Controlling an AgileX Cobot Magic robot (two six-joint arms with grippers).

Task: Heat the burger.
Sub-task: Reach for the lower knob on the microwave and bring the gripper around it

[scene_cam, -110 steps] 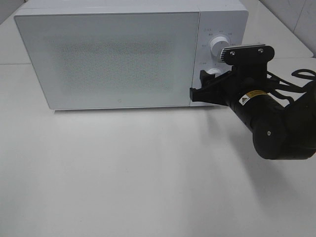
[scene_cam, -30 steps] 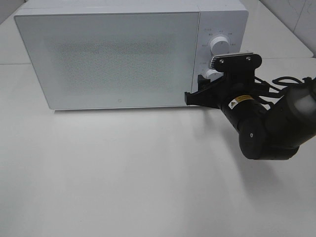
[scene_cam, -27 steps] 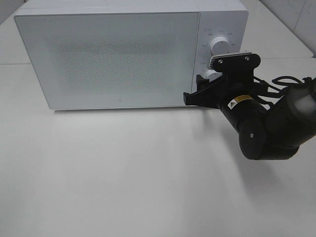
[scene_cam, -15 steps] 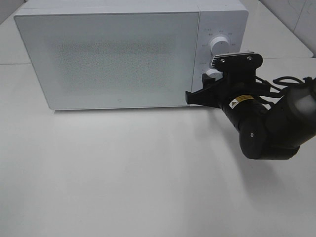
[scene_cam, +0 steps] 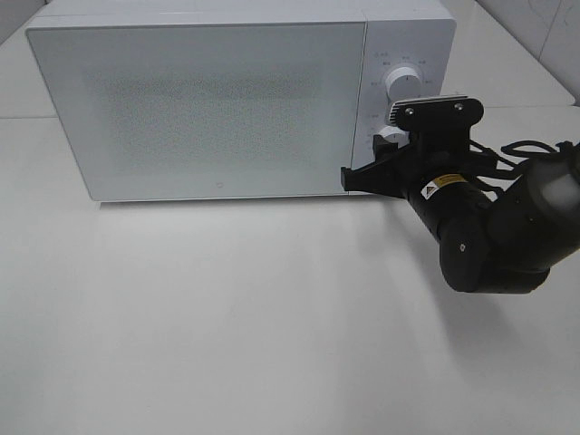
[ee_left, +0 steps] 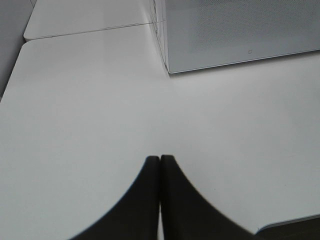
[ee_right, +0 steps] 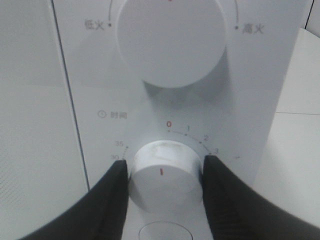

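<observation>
The burger is hidden; the white microwave (scene_cam: 208, 109) has its door closed and nothing shows through it. My right gripper (scene_cam: 367, 161) is at the control panel. In the right wrist view its two black fingers (ee_right: 110, 195) press on both sides of the lower white timer knob (ee_right: 164, 172), whose red mark points up. That knob (scene_cam: 390, 135) peeks out just behind the fingers in the high view. My left gripper (ee_left: 160, 167) hovers over bare table, its fingers touching with nothing between them.
The larger power knob (ee_right: 170, 40) sits above the timer knob (scene_cam: 402, 80). A round button (ee_right: 162, 232) lies below the timer knob. White table (scene_cam: 227, 317) spreads in front of the microwave, whose front corner (ee_left: 170, 70) shows in the left wrist view.
The right arm has come down a little and its gripper has closed on the timer knob. Over the last second it has hardly moved. The microwave has not moved.
</observation>
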